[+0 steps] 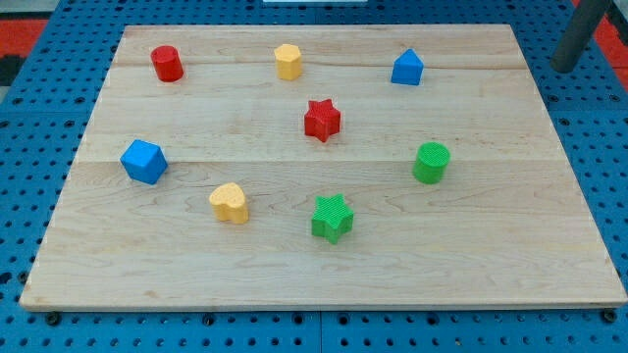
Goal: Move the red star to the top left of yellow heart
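Note:
The red star (322,120) lies on the wooden board (491,275) a little above its middle. The yellow heart (230,203) lies below and to the left of the star, well apart from it. My rod comes in at the view's top right corner. My tip (563,67) is past the board's right edge, far to the right of and above the red star, touching no block.
A red cylinder (167,63) is at the top left, a yellow hexagon (287,61) at the top middle, and a blue house-shaped block (407,69) at the top right. A blue cube (143,162) is at the left, a green star (333,218) at the bottom middle, and a green cylinder (431,163) at the right.

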{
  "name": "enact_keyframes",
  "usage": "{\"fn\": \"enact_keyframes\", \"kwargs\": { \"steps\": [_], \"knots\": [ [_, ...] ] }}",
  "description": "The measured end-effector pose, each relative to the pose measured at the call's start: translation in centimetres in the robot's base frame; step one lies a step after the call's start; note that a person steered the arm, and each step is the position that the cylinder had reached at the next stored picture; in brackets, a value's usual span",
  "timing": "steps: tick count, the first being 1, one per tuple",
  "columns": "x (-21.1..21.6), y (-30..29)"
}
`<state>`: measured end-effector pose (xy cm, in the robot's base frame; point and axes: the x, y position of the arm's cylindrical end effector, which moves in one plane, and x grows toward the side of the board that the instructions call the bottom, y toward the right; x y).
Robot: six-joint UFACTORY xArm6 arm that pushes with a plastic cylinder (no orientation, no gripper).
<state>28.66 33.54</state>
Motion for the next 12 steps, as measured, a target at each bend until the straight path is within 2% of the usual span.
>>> {"fn": "enact_keyframes", "kwargs": {
  "steps": [3,4,5,6,7,8,10,11,12],
  "knots": [
    [0.5,-2.8],
    [2.3,-5.2],
    [6.4,-10.9],
    [6.4,-21.0],
    [8.6,-27.7],
    [8.6,-33.6],
    [8.8,-34.7],
    [11.2,-39.0],
    [11.7,-38.9]
  ]
}}
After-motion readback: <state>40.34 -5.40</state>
